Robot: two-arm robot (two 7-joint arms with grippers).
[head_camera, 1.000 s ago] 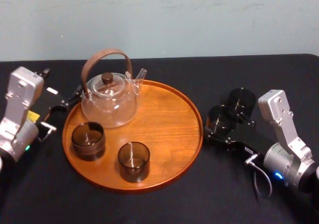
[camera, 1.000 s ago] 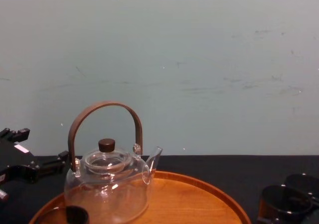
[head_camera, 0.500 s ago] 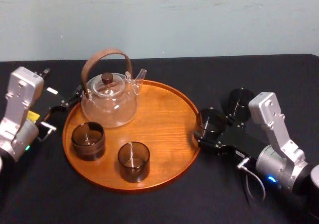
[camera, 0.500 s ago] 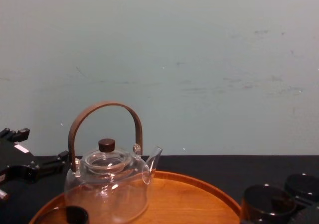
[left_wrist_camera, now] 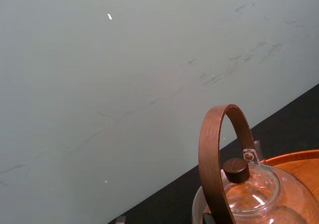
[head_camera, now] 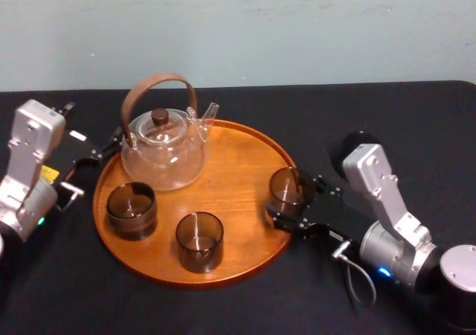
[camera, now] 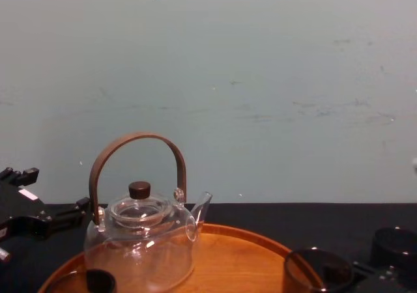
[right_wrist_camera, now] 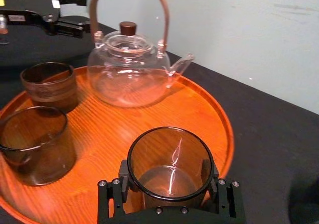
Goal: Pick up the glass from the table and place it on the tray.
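Glass (right_wrist_camera: 170,164) nearly on the tray (head_camera: 238,171)
Right gripper (head_camera: 288,205) clamps it upright just inside the rim, clear of the nearest cup (head_camera: 199,240); left gripper (head_camera: 104,150) idles open by the teapot (head_camera: 163,150).

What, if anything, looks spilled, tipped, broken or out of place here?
Nothing stands out. The teapot and two glasses stand upright on the tray, with no spill. The right hand holds a third glass upright over the tray's right side; a fourth glass sits on the table. The left hand rests beside the tray.
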